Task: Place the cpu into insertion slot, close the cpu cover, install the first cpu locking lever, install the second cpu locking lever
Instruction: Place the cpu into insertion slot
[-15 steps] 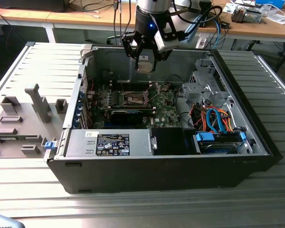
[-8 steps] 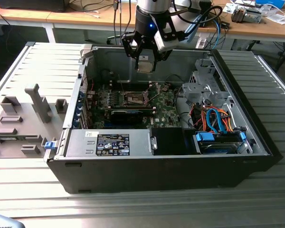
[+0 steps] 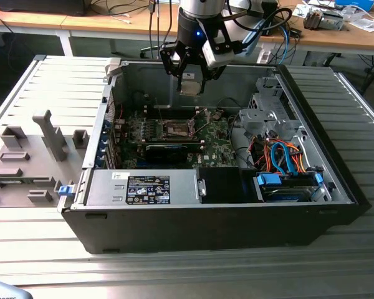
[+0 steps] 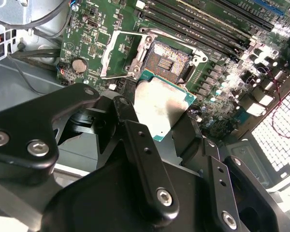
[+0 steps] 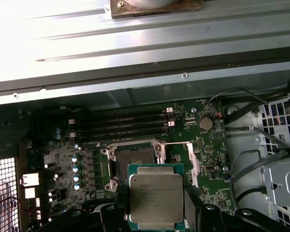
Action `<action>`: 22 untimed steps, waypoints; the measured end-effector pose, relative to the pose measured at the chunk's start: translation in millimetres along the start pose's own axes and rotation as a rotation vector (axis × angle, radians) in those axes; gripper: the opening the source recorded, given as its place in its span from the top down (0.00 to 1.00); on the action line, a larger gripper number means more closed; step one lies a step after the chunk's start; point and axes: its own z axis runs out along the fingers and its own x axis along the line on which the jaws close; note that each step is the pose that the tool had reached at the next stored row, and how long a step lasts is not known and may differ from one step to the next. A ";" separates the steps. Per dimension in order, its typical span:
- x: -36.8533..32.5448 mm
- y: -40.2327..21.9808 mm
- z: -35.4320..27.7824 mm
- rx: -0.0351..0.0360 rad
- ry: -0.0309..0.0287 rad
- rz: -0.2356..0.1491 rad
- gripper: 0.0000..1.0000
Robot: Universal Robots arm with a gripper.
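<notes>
Gripper [image 3: 191, 80] clamps the cpu [image 5: 156, 195] by two edges, level and metal side up, raised clear of the uncovered insertion slot [image 5: 135, 161], presumably to keep its underside untouched

A ribbed grey metal table [image 3: 174, 274] spreads across the foreground; behind it, wooden desks [image 3: 100, 23] carry loose cables [image 3: 121, 9] and clutter.

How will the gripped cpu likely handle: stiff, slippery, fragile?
The cpu looks like a thin rigid plate, so it is probably stiff and light. Its smooth metal top may be slippery. Gripped by its edges above the motherboard, a drop could harm it.
</notes>
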 end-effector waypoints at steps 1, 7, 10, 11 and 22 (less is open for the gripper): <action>0.0 0.0 0.0 0.0000 0.0000 0.001 0.46; 0.0 0.0 0.1 -0.0001 -0.0003 0.004 0.46; 0.0 0.0 0.1 -0.0001 -0.0004 0.005 0.46; 0.0 0.0 0.1 -0.0002 -0.0005 0.006 0.46; 0.0 0.0 0.2 -0.0003 -0.0012 0.014 0.46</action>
